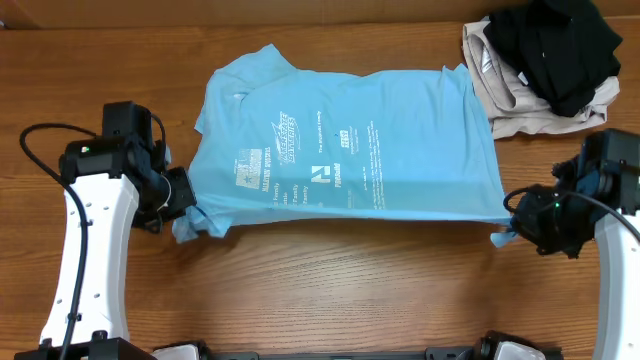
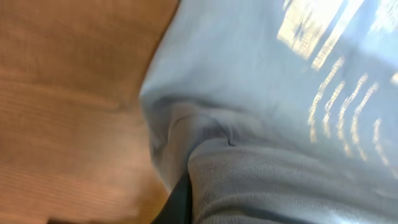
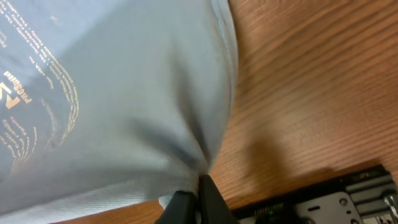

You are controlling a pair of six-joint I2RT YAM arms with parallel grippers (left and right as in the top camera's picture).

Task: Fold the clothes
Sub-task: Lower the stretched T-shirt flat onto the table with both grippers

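Note:
The clothes, a light sky-blue t-shirt with small white print facing up, lie spread across the middle of the table. My left gripper is shut on the shirt's near left corner, where the cloth bunches. My right gripper is shut on the near right corner. Between the two the near hem runs stretched. In the left wrist view the blue fabric fills most of the picture and hides all but a dark sliver of one finger. In the right wrist view the black fingertips pinch a gathered fold of the shirt.
A black garment lies piled on a beige one at the back right corner. Bare wooden table lies in front of the shirt. The arms' white links stand at the left and right edges.

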